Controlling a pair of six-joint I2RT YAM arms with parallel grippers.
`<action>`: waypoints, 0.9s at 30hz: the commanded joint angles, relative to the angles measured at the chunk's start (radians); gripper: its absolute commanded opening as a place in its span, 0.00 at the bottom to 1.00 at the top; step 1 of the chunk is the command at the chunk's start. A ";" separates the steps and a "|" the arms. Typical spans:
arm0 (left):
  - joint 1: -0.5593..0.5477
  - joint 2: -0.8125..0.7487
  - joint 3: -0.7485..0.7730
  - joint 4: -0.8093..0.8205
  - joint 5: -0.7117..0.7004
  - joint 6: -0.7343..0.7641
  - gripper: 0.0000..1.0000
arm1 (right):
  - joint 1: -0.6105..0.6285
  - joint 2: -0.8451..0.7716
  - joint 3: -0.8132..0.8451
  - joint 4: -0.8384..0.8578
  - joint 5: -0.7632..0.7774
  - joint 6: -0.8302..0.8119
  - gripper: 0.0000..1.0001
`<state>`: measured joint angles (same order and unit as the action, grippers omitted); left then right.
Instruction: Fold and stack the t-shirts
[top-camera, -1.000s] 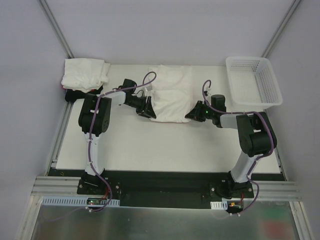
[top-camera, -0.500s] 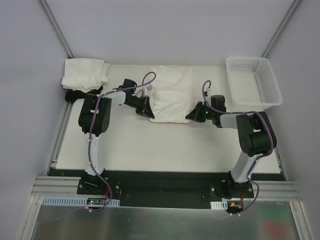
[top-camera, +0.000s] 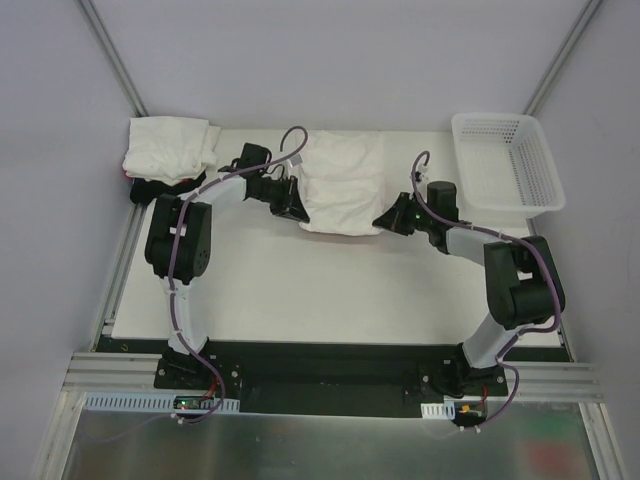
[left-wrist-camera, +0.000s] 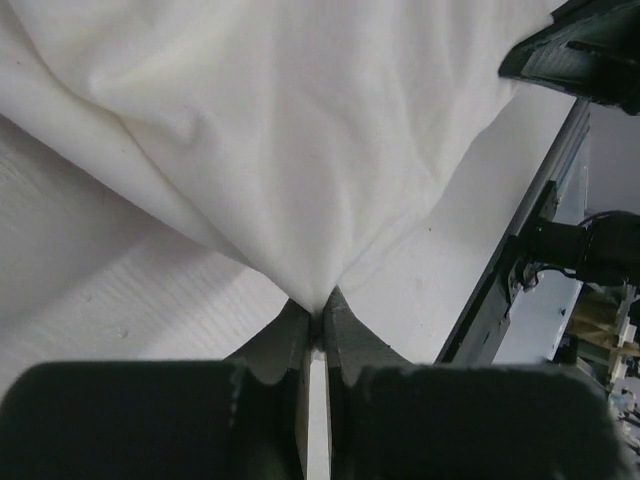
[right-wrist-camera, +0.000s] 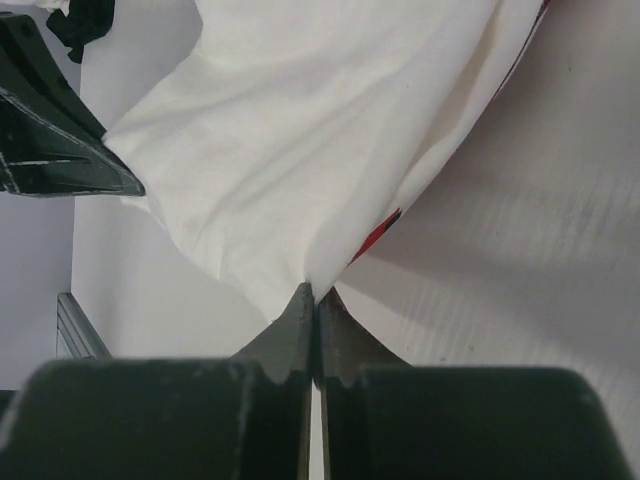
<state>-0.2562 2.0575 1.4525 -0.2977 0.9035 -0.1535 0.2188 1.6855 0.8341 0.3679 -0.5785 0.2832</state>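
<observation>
Two arms reach to the far middle of the table (top-camera: 330, 290), whose matte white top shows a faint grain in the wrist views. Pale grey walls (top-camera: 330, 60) close the cell, with a slanted metal post (top-camera: 112, 55) in the far left corner and a second post (top-camera: 565, 55) in the far right. Along the near edge we note a black base plate (top-camera: 330, 365) carrying both arm bases, and nearer still a sheet of brushed metal (top-camera: 320, 450).

A white t-shirt (top-camera: 340, 180) lies at the far middle. The left gripper (top-camera: 296, 212) has its jaws pressed together on the shirt's near left corner, the cloth drawn to a point there. The right gripper (top-camera: 381, 220) pinches the near right corner the same way. In the right wrist view a red sliver (right-wrist-camera: 378, 235) shows at the fold just beside the pinch.

A rumpled pile of white shirts (top-camera: 170, 145) sits in the far left corner, with something dark (top-camera: 150, 190) at its near side. A white mesh basket (top-camera: 500, 120) stands at the far right corner.
</observation>
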 joint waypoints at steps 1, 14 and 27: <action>0.001 -0.102 0.057 -0.004 -0.025 -0.049 0.00 | 0.005 -0.046 0.066 0.003 0.008 0.019 0.01; 0.009 -0.204 0.079 -0.004 -0.043 -0.090 0.00 | 0.014 -0.122 0.181 -0.070 0.019 0.030 0.01; -0.015 -0.479 -0.075 -0.004 -0.152 -0.116 0.00 | 0.030 -0.394 0.045 -0.158 0.072 -0.013 0.01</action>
<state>-0.2630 1.6810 1.4235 -0.3038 0.7982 -0.2527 0.2481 1.3808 0.9131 0.2218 -0.5339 0.2955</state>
